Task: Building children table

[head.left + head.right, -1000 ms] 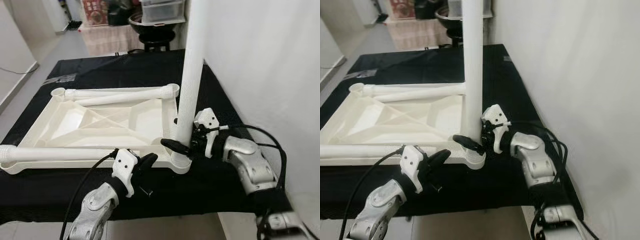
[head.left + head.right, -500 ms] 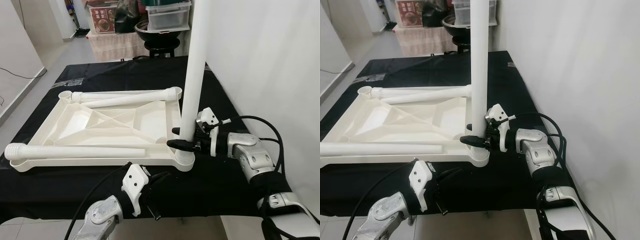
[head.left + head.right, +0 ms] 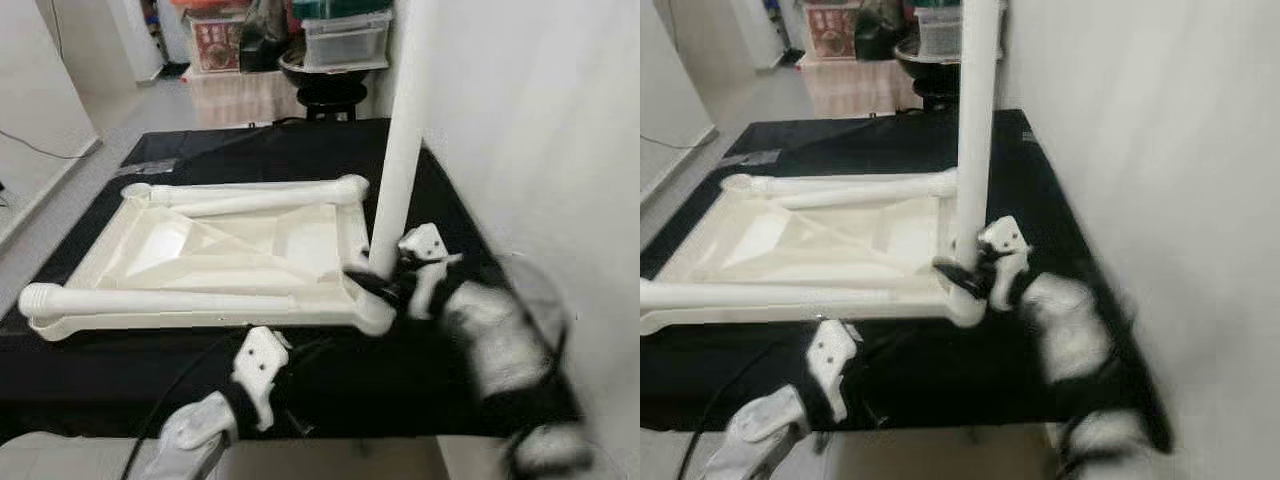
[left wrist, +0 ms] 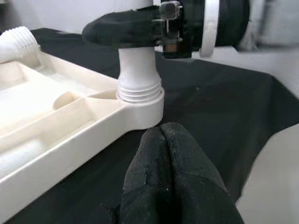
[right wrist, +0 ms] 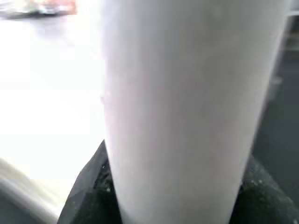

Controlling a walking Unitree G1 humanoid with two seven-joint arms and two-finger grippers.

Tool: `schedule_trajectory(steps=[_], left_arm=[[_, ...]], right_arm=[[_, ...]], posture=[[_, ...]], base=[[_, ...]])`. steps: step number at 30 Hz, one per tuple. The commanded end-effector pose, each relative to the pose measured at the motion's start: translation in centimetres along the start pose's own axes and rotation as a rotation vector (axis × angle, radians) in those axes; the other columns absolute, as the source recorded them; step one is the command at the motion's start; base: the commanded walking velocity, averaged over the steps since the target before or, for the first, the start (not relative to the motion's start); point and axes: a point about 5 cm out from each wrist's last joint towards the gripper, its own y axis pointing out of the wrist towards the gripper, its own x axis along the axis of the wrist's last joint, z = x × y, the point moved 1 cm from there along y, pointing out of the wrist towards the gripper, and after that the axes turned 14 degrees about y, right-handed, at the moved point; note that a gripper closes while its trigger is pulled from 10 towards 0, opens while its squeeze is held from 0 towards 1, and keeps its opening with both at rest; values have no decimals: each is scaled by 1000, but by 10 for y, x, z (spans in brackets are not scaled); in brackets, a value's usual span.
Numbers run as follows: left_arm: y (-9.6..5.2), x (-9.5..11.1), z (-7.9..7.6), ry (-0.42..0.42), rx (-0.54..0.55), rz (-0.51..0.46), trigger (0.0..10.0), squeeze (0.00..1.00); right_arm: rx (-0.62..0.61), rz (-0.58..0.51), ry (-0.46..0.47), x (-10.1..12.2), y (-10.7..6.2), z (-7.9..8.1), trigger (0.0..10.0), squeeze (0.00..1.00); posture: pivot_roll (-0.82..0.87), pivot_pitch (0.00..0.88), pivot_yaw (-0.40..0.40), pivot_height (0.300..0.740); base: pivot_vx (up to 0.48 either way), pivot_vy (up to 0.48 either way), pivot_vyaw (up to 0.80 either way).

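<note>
At the near right corner socket of the white table frame point(image 3: 240, 250), right gripper point(image 3: 385, 285) jaws clamp the upright leg point(image 3: 400, 150); left gripper point(image 4: 173, 172) jaws closed, just short of that corner.

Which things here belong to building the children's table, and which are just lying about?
Belonging to the job:
- upturned white tabletop
- upright leg in its corner socket, held by the right end effector
- loose legs lying on the tabletop
- left end effector, shut, near that corner

Just lying about:
- black cloth
- storage boxes behind
- stool
</note>
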Motion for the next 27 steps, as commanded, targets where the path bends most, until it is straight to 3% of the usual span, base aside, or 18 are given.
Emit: schedule_trajectory(steps=[1, 2, 6, 7, 10, 11, 13, 14, 16, 18, 19, 20, 22, 23, 24, 25, 26, 27], left_arm=[[-7, -4, 6, -8, 36, 25, 10000, 0], [-7, -4, 8, -12, 50, 25, 10000, 0], [-6, -5, 11, -19, 63, 26, 10000, 0], [-4, -6, 12, -20, 63, 26, 10000, 0], [-4, -6, 13, -21, 66, 26, 10000, 0], [-4, -6, 13, -20, 74, 28, 10000, 0], [-4, -6, 13, -20, 74, 28, 10000, 0], [-3, -6, 13, -20, 81, 30, 10000, 0], [-3, -7, 14, -22, 83, 31, 10000, 0], [-1, -7, 14, -26, 81, 31, 10000, 0], [-1, -7, 14, -27, 80, 30, 10000, 0], [0, -7, 14, -27, 80, 30, 10000, 0], [0, -7, 14, -27, 80, 30, 10000, 0], [0, -7, 14, -28, 80, 30, 10000, 0], [0, -7, 14, -28, 80, 30, 10000, 0], [1, -7, 13, -29, 80, 29, 10000, 0], [1, -7, 13, -29, 80, 29, 10000, 0], [2, -7, 13, -28, 80, 29, 10000, 0]], right_arm=[[-192, 120, 17, -30, -17, -9, 0, 0], [-106, 149, -41, -38, -17, 8, 0, 0], [-46, 144, -81, -36, -12, 15, 0, 0], [-28, 149, -78, -37, -6, 14, 5412, 0], [-38, 151, -88, -37, -3, 13, 5412, 0], [-24, 113, -62, -32, -1, 14, 10000, 0], [-24, 113, -62, -32, -1, 14, 10000, 0], [-25, 68, -51, -23, 0, 16, 10000, 1000], [17, 18, -15, -11, 3, 19, 10000, 1000], [188, -22, 32, 11, 7, 29, 10000, 1000], [292, -2, 17, 16, 7, 34, 10000, 780], [380, 31, -31, 17, 6, 36, 10000, 780], [380, 31, -31, 17, 6, 36, 10000, 780], [453, 63, -87, 16, 4, 37, 10000, 353], [453, 63, -87, 16, 4, 37, 10000, 353], [545, 120, -136, 14, 3, 35, 10000, 0], [545, 120, -136, 14, 3, 35, 10000, 0], [627, 181, -185, 12, 2, 30, 10000, 0]], posture=[[-84, 118, 37, 740], [-100, 119, 46, 740], [-102, 111, 35, 740], [-102, 108, 37, 740], [-102, 108, 37, 740], [-102, 106, 44, 740], [-102, 106, 44, 740], [-101, 105, 43, 740], [-102, 103, 42, 740], [-104, 98, 40, 740], [-104, 96, 37, 740], [-103, 95, 35, 740], [-103, 95, 35, 740], [-103, 95, 35, 740], [-103, 95, 35, 740], [-92, 89, 33, 740], [-92, 89, 33, 740], [-83, 86, 31, 740]], base=[[0, 0, 0], [0, 0, 0], [0, 0, 0], [0, 0, 0], [0, 0, 0], [0, 0, 0], [0, 0, 0], [0, 0, 0], [0, 0, 0], [0, 0, 0], [0, 0, 0], [0, 0, 0], [0, 0, 0], [0, 0, 0], [0, 0, 0], [0, 0, 0], [0, 0, 0], [0, 0, 0]])
